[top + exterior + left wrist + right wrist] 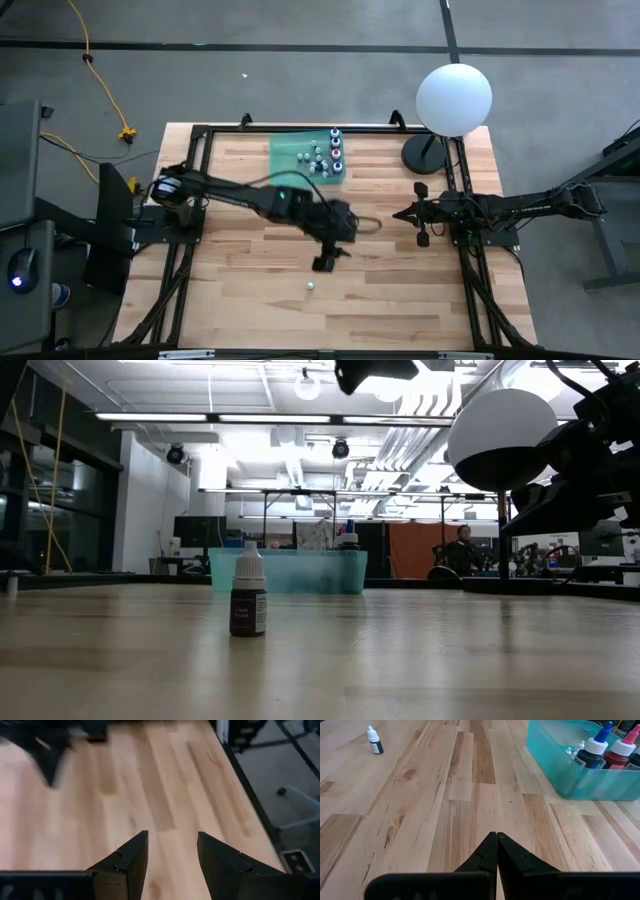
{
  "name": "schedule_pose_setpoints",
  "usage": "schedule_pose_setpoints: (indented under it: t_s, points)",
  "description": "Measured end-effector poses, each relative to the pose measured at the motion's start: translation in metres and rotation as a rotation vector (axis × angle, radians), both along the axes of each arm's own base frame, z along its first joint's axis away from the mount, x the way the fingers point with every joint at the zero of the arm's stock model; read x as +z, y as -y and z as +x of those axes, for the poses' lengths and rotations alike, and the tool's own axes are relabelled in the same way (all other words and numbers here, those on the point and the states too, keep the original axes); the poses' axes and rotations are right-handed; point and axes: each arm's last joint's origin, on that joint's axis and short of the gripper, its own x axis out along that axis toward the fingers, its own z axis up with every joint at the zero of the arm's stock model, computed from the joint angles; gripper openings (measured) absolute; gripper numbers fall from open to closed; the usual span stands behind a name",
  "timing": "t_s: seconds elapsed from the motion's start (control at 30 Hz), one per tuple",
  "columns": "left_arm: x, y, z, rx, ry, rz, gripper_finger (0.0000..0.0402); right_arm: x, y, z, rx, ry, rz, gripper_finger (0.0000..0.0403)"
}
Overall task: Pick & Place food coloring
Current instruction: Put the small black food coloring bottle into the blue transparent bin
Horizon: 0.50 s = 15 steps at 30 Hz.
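Note:
One small food coloring bottle (311, 286) with a white cap and dark body stands upright alone on the wood near the table's near edge; it also shows in the low view (248, 597) and the right wrist view (374, 740). Several more bottles (326, 155) stand in a teal bin (290, 152) at the far edge; the right wrist view shows the bin (555, 767) with larger dark and red bottles. My left gripper (328, 262) hangs open above the table's middle, just far of the lone bottle, holding nothing (172, 855). My right gripper (400, 214) waits shut at the right (496, 840).
A big white globe lamp (453, 98) on a dark round base (424, 155) stands at the far right corner. A black frame (200, 135) edges the table. In the low view a person sits far off in the room (463, 546).

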Motion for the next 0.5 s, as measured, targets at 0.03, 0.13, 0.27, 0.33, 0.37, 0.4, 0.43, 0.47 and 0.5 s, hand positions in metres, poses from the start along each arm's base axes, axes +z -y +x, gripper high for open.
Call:
schedule_pose_setpoints:
  t_s: [0.03, 0.13, 0.27, 0.33, 0.37, 0.4, 0.43, 0.47, 0.5]
  points:
    - [-0.005, 0.006, 0.002, -0.002, -0.022, -0.011, 0.0163, 0.0, 0.0, 0.0, 0.0, 0.001, 0.0, 0.0]
    - [-0.023, 0.023, 0.005, 0.009, -0.108, -0.069, 0.0163, 0.0, 0.0, 0.0, 0.0, 0.0, 0.0, 0.0]
    - [-0.045, 0.038, 0.007, 0.067, -0.235, -0.126, 0.0163, 0.0, 0.0, 0.0, 0.0, 0.001, 0.0, 0.0]
    - [-0.053, 0.043, 0.005, 0.081, -0.29, -0.129, 0.0163, 0.0, 0.0, 0.0, 0.0, 0.001, 0.0, 0.0]
    - [-0.056, 0.045, 0.004, 0.083, -0.31, -0.124, 0.0163, 0.0, 0.0, 0.0, 0.0, 0.0, 0.0, 0.0]
    - [-0.058, 0.047, 0.003, 0.082, -0.326, -0.116, 0.0163, 0.0, 0.0, 0.0, 0.0, 0.001, 0.0, 0.0]
    - [-0.062, 0.049, 0.002, 0.084, -0.351, -0.102, 0.0163, 0.0, 0.0, 0.0, 0.0, 0.001, 0.0, 0.0]
    - [-0.066, 0.051, 0.001, 0.085, -0.377, -0.088, 0.0163, 0.0, 0.0, 0.0, 0.0, 0.0, 0.0, 0.0]
    - [-0.07, 0.052, 0.0, 0.084, -0.397, -0.079, 0.0163, 0.0, 0.0, 0.0, 0.0, 0.001, 0.0, 0.0]
